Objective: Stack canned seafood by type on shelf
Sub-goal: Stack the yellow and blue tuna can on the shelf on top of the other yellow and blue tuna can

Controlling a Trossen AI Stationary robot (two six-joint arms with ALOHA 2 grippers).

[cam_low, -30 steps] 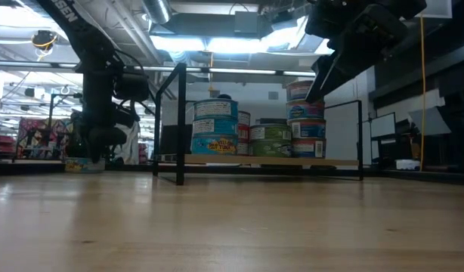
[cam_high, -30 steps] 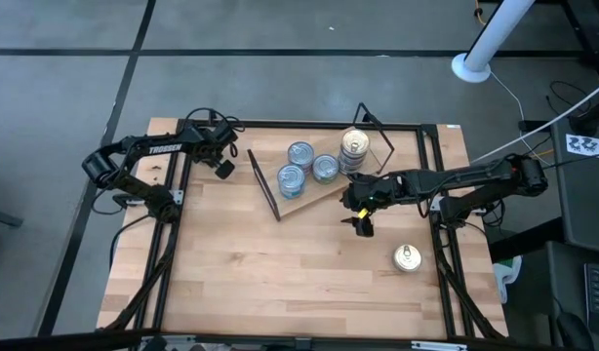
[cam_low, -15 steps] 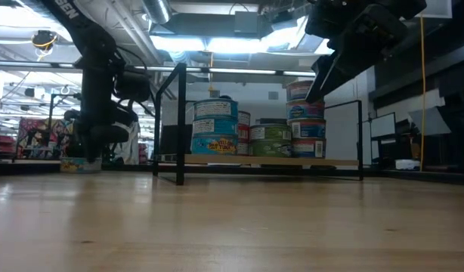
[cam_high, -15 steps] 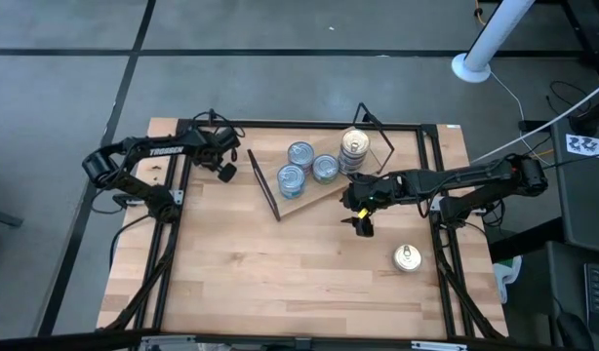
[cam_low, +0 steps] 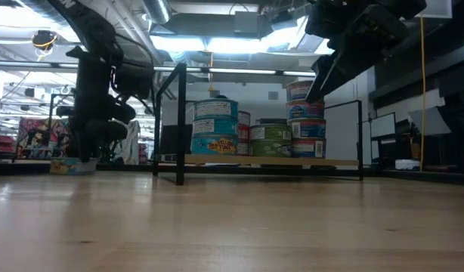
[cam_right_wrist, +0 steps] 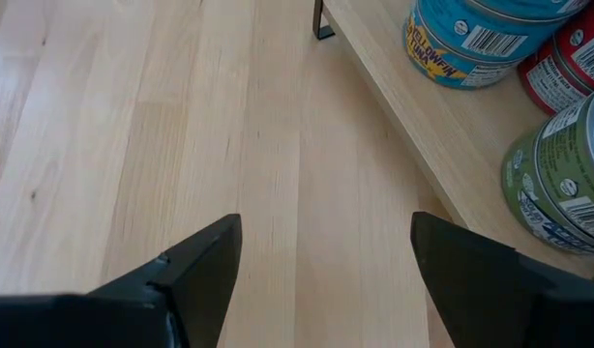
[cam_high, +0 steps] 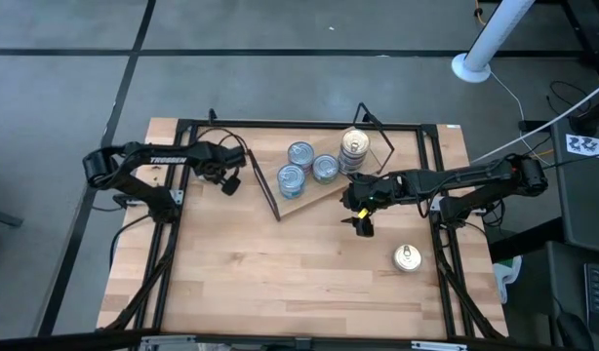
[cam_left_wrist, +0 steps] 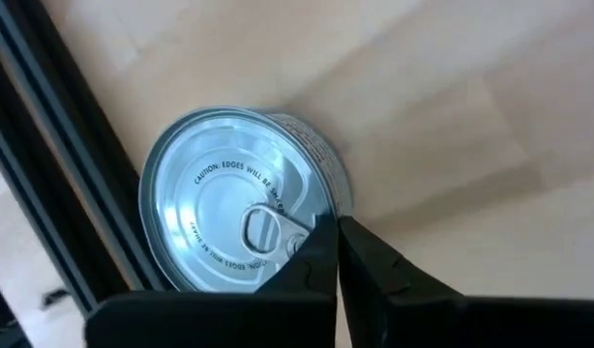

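A silvery-topped tin (cam_left_wrist: 234,217) with a pull ring stands on the table beside a black rail, under my shut left gripper (cam_left_wrist: 334,242) at the table's far left (cam_high: 227,181). In the low view this tin (cam_low: 69,165) shows below the left arm. The shelf (cam_high: 324,192) lies slanted at the far middle and bears several tins: blue-labelled ones (cam_high: 292,178) and a stack with a gold top (cam_high: 354,146). My right gripper (cam_right_wrist: 326,280) hangs open above the bare table just in front of the shelf (cam_right_wrist: 413,116). A gold-topped tin (cam_high: 408,257) stands alone near the right. My left gripper has its shut fingertips (cam_left_wrist: 321,242) on the tin's top just inside the rim (cam_left_wrist: 326,208), beside the pull ring. The fingers come down steeply from above. The tin stands upright with its bottom on the table.
Black frame rails (cam_high: 180,224) run over the table along both sides, and one (cam_left_wrist: 55,164) passes right beside the left tin. Open wood (cam_high: 299,273) spreads toward the near edge. A white pole's foot (cam_high: 472,66) stands on the floor beyond the far right corner.
My left gripper has gone toward the table's near edge and a little toward the shelf, rolling about its own axis. The tin under it has slid along the table with it, staying upright.
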